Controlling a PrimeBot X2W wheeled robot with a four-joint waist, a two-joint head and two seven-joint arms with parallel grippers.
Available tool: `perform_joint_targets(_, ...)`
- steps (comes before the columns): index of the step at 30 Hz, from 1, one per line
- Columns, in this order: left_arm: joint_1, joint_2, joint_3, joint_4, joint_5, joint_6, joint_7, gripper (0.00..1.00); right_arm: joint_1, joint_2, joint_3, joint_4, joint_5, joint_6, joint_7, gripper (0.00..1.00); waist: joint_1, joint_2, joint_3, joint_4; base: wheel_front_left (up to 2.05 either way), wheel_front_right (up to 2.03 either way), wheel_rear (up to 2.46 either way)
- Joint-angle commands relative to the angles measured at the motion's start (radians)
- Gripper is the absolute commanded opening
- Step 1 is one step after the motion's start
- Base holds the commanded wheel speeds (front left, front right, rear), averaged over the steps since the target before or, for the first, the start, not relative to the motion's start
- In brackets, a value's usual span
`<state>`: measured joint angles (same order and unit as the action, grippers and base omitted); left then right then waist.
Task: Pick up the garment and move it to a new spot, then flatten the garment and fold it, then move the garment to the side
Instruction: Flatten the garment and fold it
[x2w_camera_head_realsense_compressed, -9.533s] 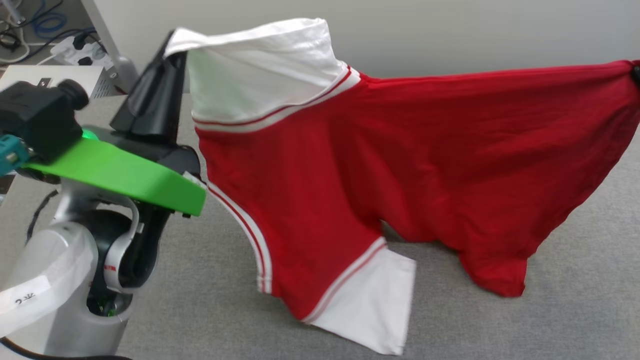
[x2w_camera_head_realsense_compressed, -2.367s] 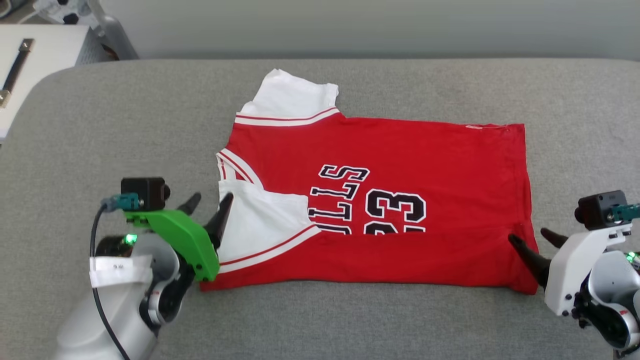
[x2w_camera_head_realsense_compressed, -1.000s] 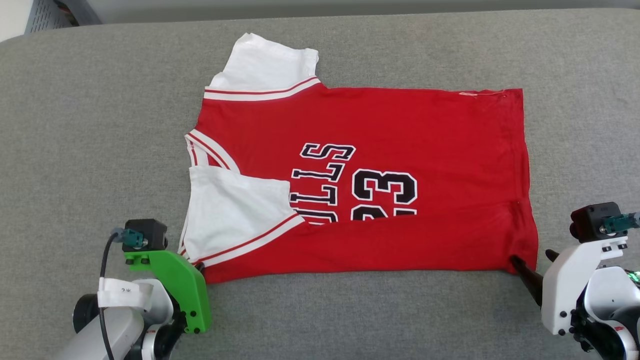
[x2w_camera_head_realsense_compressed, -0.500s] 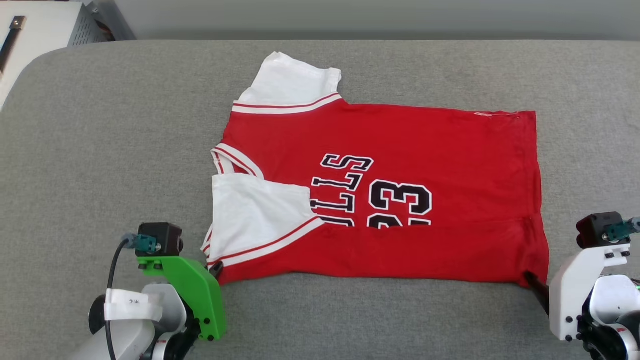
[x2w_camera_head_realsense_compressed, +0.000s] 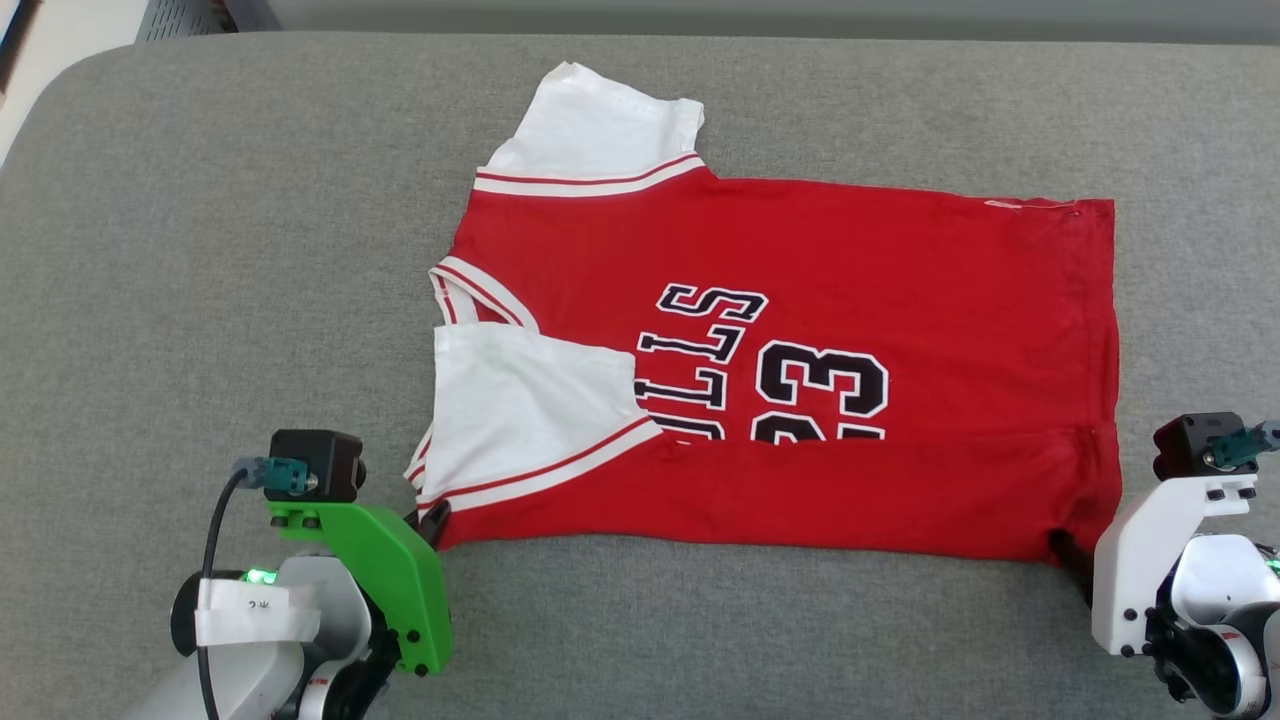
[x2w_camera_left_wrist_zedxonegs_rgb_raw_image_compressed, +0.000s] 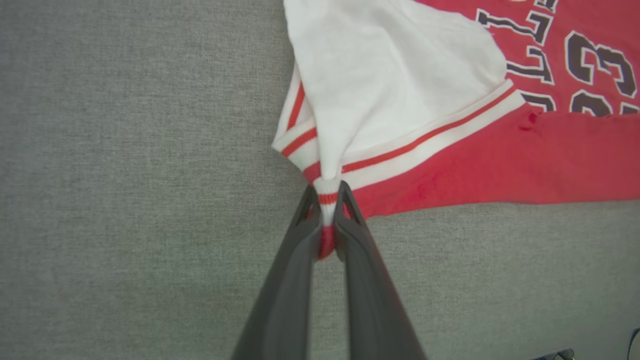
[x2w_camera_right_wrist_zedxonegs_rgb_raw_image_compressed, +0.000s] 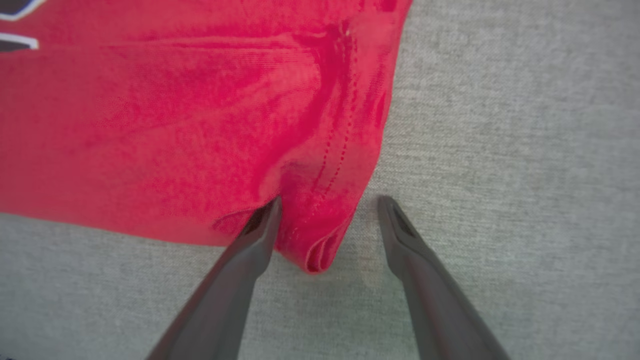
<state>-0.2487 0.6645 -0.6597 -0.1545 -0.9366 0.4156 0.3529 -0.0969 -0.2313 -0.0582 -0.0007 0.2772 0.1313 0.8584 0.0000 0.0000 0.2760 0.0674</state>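
Grey fabric worktop (x2w_camera_head_realsense_compressed: 200, 250) | garment (x2w_camera_head_realsense_compressed: 800, 380) flat at its middle, near edge folded over print | left end effector (x2w_camera_left_wrist_zedxonegs_rgb_raw_image_compressed: 327, 200) pinches garment's near sleeve corner | right end effector (x2w_camera_right_wrist_zedxonegs_rgb_raw_image_compressed: 330, 200) spread astride near hem corner | step: flatten; next probably needs right closing, then joint lift

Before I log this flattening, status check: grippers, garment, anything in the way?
Left gripper jaws shut on garment at near-sleeve corner. Right gripper jaws open around hem corner. Lies flat, near edge folded over print. No obstruction seen.
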Motion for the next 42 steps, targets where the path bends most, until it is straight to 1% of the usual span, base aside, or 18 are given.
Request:
perform_joint_targets(1, 0.001, 0.008, 0.002, 0.001, 0.004, 0.006, 0.000, 0.00, -0.002, 0.013, 0.019, 0.031, 0.005, -0.001, 0.007, 0.42, 0.0000, 0.0000, 0.004, 0.001, 0.00, 0.00, 0.00)
perform_joint_targets(2, 0.000, 0.009, 0.002, 0.003, 0.004, 0.007, 0.001, 0.00, -0.002, 0.011, 0.026, 0.038, 0.004, -0.001, 0.009, 0.16, 0.0000, 0.0000, 0.005, 0.001, 0.00, 0.00, 0.00)
perform_joint_targets(3, -0.001, 0.009, 0.001, 0.006, 0.004, 0.006, 0.002, 0.00, -0.001, 0.003, 0.036, 0.045, -0.003, -0.001, 0.009, 0.00, 0.0000, 0.0000, 0.004, 0.002, 0.00, 0.00, 0.00)
perform_joint_targets(8, 0.008, 0.011, -0.005, 0.027, -0.004, 0.000, 0.009, 0.00, -0.007, -0.012, 0.035, 0.071, -0.015, -0.001, -0.027, 0.00, 0.0000, 0.0000, -0.020, -0.001, 0.00, 0.00, 0.00)
perform_joint_targets(13, 0.028, 0.022, -0.014, 0.049, -0.011, -0.003, 0.021, 0.00, -0.004, -0.037, 0.014, 0.068, -0.006, -0.001, -0.034, 0.00, 0.0000, 0.0000, -0.064, -0.007, 0.00, 0.00, 0.00)
perform_joint_targets(20, 0.072, 0.025, -0.033, 0.055, -0.026, -0.008, 0.030, 0.00, 0.058, -0.083, -0.025, 0.015, 0.033, -0.001, 0.009, 0.00, 0.0000, 0.0000, -0.136, -0.007, 0.00, 0.00, 0.00)
perform_joint_targets(26, 0.133, 0.048, -0.054, 0.044, -0.041, -0.013, 0.043, 0.00, 0.151, -0.098, -0.054, -0.066, 0.068, -0.001, 0.070, 0.00, 0.0000, 0.0000, -0.174, -0.008, 0.00, 0.00, 0.00)
perform_joint_targets(30, 0.167, 0.050, -0.074, 0.042, -0.046, -0.016, 0.049, 0.00, 0.210, -0.092, -0.077, -0.104, 0.075, -0.001, 0.098, 0.00, 0.0000, 0.0000, -0.179, -0.012, 0.00, 0.00, 0.00)
perform_joint_targets(33, 0.174, 0.037, -0.082, 0.055, -0.048, -0.022, 0.043, 0.00, 0.241, -0.080, -0.088, -0.114, 0.073, -0.001, 0.109, 0.00, 0.0000, 0.0000, -0.174, -0.016, 0.00, 0.00, 0.00)
perform_joint_targets(42, 0.145, -0.006, -0.104, 0.132, -0.049, -0.053, 0.045, 0.00, 0.241, -0.054, -0.072, -0.087, 0.051, -0.001, 0.101, 0.00, 0.0000, 0.0000, -0.138, -0.025, 0.00, 0.00, 0.00)
